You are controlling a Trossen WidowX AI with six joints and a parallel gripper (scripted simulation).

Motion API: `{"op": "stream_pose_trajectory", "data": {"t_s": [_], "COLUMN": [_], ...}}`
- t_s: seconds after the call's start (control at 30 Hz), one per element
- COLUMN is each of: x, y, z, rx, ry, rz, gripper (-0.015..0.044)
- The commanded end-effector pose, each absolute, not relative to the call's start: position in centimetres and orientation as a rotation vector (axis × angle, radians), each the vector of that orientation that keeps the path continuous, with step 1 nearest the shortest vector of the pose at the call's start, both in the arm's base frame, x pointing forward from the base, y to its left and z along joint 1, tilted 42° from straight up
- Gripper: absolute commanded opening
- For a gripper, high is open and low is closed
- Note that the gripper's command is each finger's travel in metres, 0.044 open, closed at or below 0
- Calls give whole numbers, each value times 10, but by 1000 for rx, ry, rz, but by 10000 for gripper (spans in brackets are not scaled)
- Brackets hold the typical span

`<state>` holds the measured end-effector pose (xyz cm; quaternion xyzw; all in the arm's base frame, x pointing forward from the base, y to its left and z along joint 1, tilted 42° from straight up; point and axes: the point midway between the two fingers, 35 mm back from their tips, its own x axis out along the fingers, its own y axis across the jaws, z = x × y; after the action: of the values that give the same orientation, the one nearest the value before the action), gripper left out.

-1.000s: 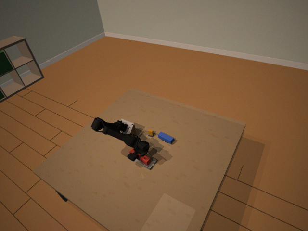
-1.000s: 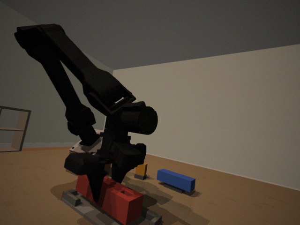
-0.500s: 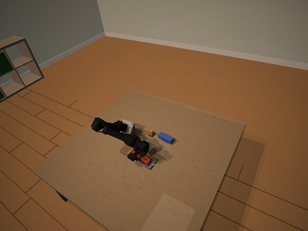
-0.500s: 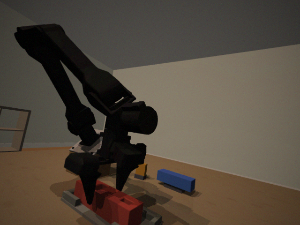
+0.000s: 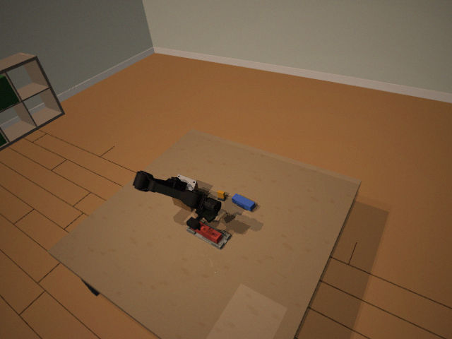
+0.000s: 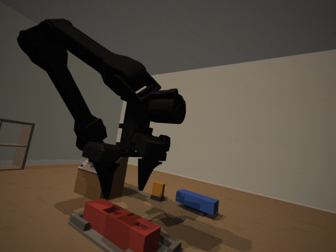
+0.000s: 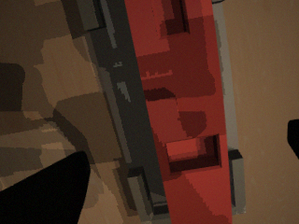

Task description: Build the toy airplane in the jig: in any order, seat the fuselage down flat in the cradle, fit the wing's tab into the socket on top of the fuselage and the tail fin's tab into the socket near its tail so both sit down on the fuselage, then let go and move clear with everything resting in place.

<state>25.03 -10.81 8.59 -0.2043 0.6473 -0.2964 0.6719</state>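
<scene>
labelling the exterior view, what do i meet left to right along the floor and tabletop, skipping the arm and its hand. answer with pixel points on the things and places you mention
shelf unit [image 5: 49, 88] [image 6: 30, 146] → red fuselage [image 5: 210, 233] [image 6: 116, 222] [image 7: 201, 196] → yellow-orange tail fin [image 5: 221, 194] [image 6: 158, 189] → blue wing [image 5: 243, 203] [image 6: 196, 201]

We observe pale grey-green walls [image 5: 292, 39] [image 6: 258, 116] with light baseboards [image 5: 273, 69], orange-brown plank flooring [image 5: 226, 102], an open cube shelf [image 5: 44, 78] [image 6: 30, 143] holding green inserts at left, and dim lighting casting a shadow beside the square tabletop [image 5: 145, 241].
</scene>
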Motion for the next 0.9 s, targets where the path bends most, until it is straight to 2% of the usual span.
{"op": "stream_pose_trajectory", "data": {"t_s": [0.0,0.33,0.63,0.87], "x": [247,259,324,336], "y": [-77,-70,19,97], "z": [127,117,45,-36], "rx": [-460,-455,-437,-441], "ry": [1444,1442,1445,1442], "rz": [-675,-674,-650,-662], "gripper": [440,440,440,440]}}
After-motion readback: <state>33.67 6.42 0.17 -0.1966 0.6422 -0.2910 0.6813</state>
